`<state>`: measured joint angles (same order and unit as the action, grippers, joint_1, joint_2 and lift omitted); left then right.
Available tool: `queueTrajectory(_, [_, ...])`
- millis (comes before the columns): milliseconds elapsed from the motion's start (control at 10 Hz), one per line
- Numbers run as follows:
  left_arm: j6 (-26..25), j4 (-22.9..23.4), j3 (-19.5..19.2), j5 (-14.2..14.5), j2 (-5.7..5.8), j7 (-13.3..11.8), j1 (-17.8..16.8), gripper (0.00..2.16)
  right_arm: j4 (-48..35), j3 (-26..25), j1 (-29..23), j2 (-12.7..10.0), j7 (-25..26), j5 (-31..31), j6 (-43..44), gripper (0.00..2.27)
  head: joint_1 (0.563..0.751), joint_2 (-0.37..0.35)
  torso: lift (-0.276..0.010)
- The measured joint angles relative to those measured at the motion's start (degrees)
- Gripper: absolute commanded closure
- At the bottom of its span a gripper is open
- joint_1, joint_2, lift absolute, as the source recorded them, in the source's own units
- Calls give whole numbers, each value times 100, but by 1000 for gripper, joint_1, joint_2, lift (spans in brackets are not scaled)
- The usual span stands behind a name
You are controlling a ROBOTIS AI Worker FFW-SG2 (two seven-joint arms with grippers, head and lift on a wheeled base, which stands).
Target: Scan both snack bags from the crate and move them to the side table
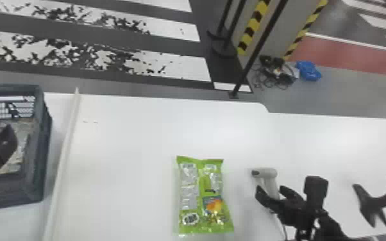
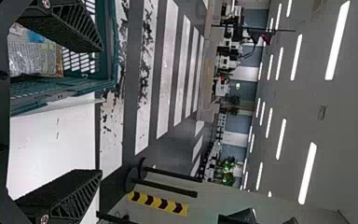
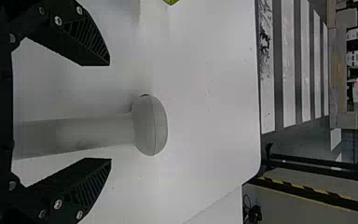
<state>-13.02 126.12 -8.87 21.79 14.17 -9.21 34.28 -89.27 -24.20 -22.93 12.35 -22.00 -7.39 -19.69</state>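
My right gripper (image 3: 109, 112) is spread wide astride the handle of the grey scanner (image 1: 267, 173), with no squeeze that I can see. Straddling it so leaves the scanner's head beyond the fingertips, free to aim once I close. That arm comes in from the desk (image 1: 131, 144)'s near edge, fingers pointing forward. Just left of the scanner, the green snack bag (image 1: 202, 192) lies flat, nearer the near edge than the far, printed panel up, I'd guess so a code can be read. To the right, towards the near edge, is a black stand (image 1: 373, 206). My left gripper (image 2: 100, 111), also wide and seemingly empty, points forward at the crate (image 1: 35, 186), beyond the raised strip (image 1: 63, 153); a silvery packet (image 2: 30, 58) inside may be the other bag.
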Motion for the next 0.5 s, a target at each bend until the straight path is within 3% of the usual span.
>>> queueTrajectory(100, [-17, -6, -7, 50, 18, -25, 7, 66, 112, 60, 62, 11, -16, 69, 12, 556, 695, -283, -29])
queueTrajectory(200, [-35, -6, -9, 74, 27, -36, 8, 66, 158, 100, 88, 14, -24, 125, 9, 1646, 695, -279, -29])
queueTrajectory(300, [-44, -6, -9, 78, 37, -37, 7, 66, 202, 114, 120, 19, -26, 163, -40, 2243, 695, -279, -29])
queueTrajectory(500, [-47, -2, 0, 70, 41, -29, -12, 66, 245, 57, 154, 17, 2, 151, -148, 2243, 695, -285, -29])
